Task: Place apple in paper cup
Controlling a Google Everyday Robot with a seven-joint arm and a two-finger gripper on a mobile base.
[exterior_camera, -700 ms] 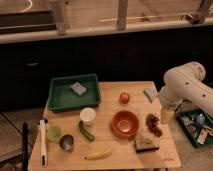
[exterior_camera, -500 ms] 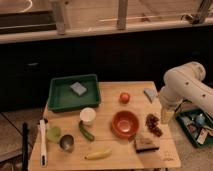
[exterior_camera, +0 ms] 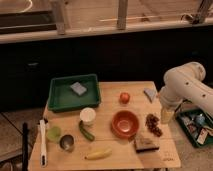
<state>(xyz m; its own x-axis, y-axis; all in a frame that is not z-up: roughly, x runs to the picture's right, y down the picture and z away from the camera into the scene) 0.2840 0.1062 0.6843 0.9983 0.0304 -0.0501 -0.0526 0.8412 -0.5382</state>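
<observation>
Apple on the bench, not yet in the paper cup

The apple (exterior_camera: 124,97) sits near the back edge of the bench (exterior_camera: 112,147), right of the middle, just behind the red bowl (exterior_camera: 125,123). The paper cup (exterior_camera: 87,115) stands upright left of the bowl, close to the front rim of the green tray (exterior_camera: 64,95), well apart from the apple. The gripper (exterior_camera: 167,116) hangs at the bench's right edge beside the grapes (exterior_camera: 152,124), jaws apart, away from both apple and cup.
</observation>
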